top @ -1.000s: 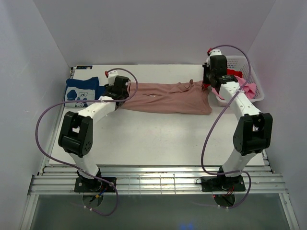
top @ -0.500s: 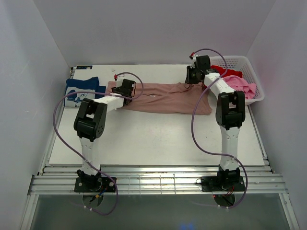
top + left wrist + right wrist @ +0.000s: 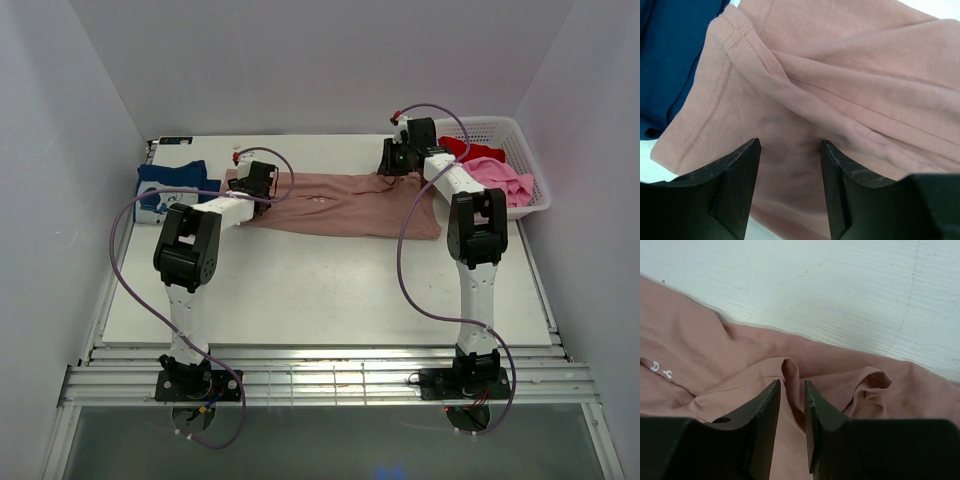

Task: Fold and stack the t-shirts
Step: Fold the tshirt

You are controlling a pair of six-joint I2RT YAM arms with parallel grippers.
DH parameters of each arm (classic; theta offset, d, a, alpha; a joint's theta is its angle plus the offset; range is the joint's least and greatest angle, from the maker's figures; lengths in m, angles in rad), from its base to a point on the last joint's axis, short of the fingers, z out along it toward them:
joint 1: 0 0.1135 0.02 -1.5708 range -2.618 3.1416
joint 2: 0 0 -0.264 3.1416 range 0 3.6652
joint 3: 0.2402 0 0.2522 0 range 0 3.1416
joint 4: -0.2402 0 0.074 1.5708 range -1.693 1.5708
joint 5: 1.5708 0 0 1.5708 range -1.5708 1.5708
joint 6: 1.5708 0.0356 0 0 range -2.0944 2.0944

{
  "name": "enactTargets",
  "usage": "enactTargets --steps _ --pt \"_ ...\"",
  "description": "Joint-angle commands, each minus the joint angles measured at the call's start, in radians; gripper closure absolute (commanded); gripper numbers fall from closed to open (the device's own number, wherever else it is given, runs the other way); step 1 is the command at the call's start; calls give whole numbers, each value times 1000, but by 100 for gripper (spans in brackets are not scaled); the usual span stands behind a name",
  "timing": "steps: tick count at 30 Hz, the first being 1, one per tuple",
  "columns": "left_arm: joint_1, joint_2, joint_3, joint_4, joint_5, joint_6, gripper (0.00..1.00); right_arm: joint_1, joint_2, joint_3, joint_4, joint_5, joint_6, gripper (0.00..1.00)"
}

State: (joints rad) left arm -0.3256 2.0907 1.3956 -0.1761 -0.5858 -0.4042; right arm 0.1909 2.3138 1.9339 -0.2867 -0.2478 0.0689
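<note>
Right gripper [image 3: 386, 162] shifted left (white table [image 3: 320, 290]).

White links [image 3: 225, 208], black joints [image 3: 186, 255], purple cables [image 3: 111, 243]; black pincer fingers [image 3: 735, 192].

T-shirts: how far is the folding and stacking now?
Done: the navy tee looks folded at the far left. In hand: the pink-tan tee lies stretched out, left claw open over one end, right claw narrowly open at the other. Remaining: red tee and bright pink tee in the basket.
</note>
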Motion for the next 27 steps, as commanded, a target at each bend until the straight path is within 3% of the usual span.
enactTargets --steps 1,13,15,16,18,27 --pt "3 -20 -1 0 10 -5 38 -1 24 24 31 -51 3 68" --pt "16 -31 -21 -3 27 -19 38 -1 56 7 14 -91 -4 68" --pt "17 -35 -26 -3 27 -21 38 -1 65 16 9 -97 -9 72" --pt "17 -37 -29 -3 27 -24 38 1 67 16 12 -94 -9 85" --pt "17 -43 -35 -3 27 -27 38 1 56 -3 44 -88 -9 92" --pt "20 -37 -46 -3 40 -33 38 16 -7 -90 237 -64 35 92"
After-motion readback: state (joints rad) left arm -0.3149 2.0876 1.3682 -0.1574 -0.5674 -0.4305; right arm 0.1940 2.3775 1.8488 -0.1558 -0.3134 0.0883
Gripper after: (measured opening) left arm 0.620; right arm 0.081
